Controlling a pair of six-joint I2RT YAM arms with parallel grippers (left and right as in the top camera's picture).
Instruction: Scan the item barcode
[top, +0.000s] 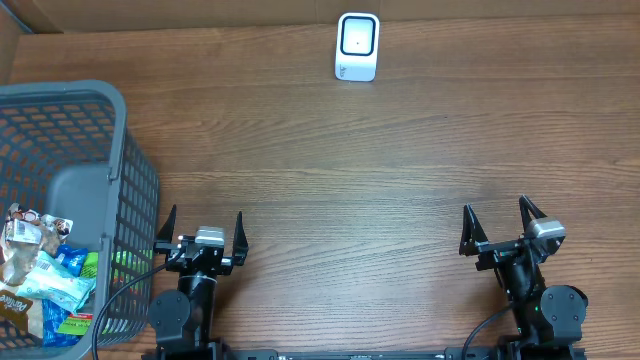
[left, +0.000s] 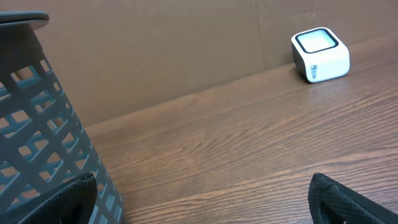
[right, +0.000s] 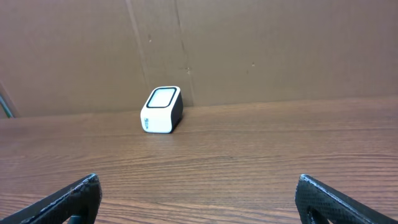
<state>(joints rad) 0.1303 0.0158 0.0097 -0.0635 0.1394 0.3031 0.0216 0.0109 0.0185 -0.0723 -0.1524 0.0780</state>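
Left end effector (top: 204, 226): you have it at the near edge of the desk (top: 350, 170), fingers spread wide with nothing between them. It sits just beside the basket, which I judge makes it the natural arm for the pick.
Right end effector (top: 497, 216): also at the near edge, fingers wide apart and empty, well apart from the basket. It looks parked clear of the open desk in front of the scanner.
Basket (top: 135, 190): grey plastic mesh on the left side of the desk. Its tall wall fills the left of the left wrist view.
Packets (top: 40, 275): your items to scan lie loose in the bottom of the basket, several crinkled wrappers overlapping. No barcode can be made out from above.
Scanner (top: 357, 46): small white box with a dark-rimmed window, at the far edge of the desk by the cardboard backing. The window appears to face up and toward the arms, so a packet can be held over it.
Step in hand: nothing is picked yet. You likely need to bring the left arm over the basket wall first.
Risk: the wrappers overlap, so a pinch may lift two, and the barcode may face away.
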